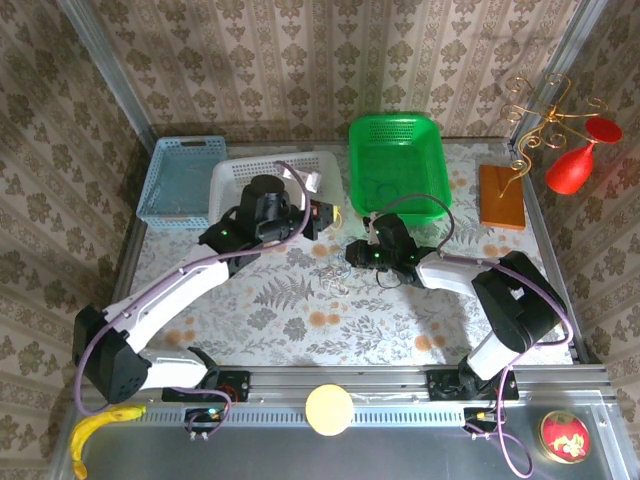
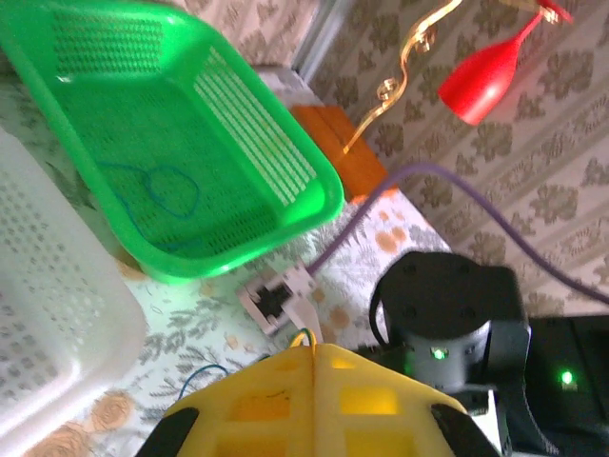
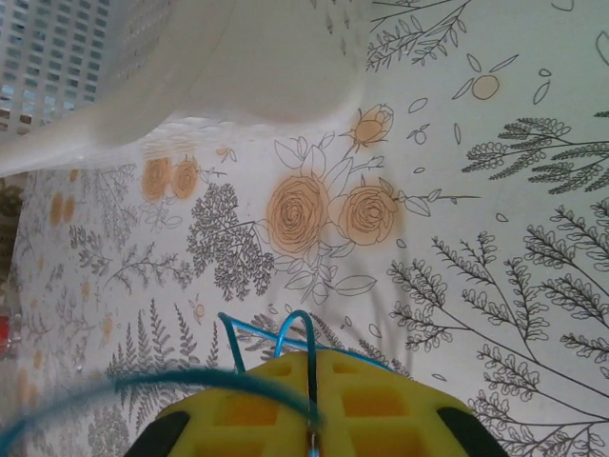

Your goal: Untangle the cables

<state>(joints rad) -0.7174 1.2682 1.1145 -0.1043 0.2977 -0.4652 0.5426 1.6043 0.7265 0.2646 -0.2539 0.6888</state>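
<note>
**Two grippers pinching thin, floppy cables**

The cables (image 3: 190, 376) are being held up in the two grippers, over the middle of the table (image 1: 300, 320). They are a bit toward its far edge and just in front of the baskets. The right gripper (image 3: 312, 360) is squeezing its yellow fingers (image 3: 381, 414) together on a blue cord, and small loops are poking out above them. The left gripper (image 2: 312, 352) is also pressing its fingers tight together, and a very thin cord is peeking out of the crack (too thin for me to be sure of its colour).

I am guessing these cords are very light and soft, bending any way they are pulled. They are looking smooth, so they could be slipping out of a loose pinch. A free stretch beside a loop is looking like the best place to hold, not the knot itself.

The green basket (image 1: 395, 122) is sitting by the far edge and holding one blue cord loop (image 2: 157, 186). The white basket (image 1: 228, 172) is sitting to its left, but the left arm (image 1: 170, 285) is covering much of it, so I cannot tell what is inside. The blue basket (image 1: 150, 185) is sitting near the far left corner, and I am making out nothing lying in it
</note>
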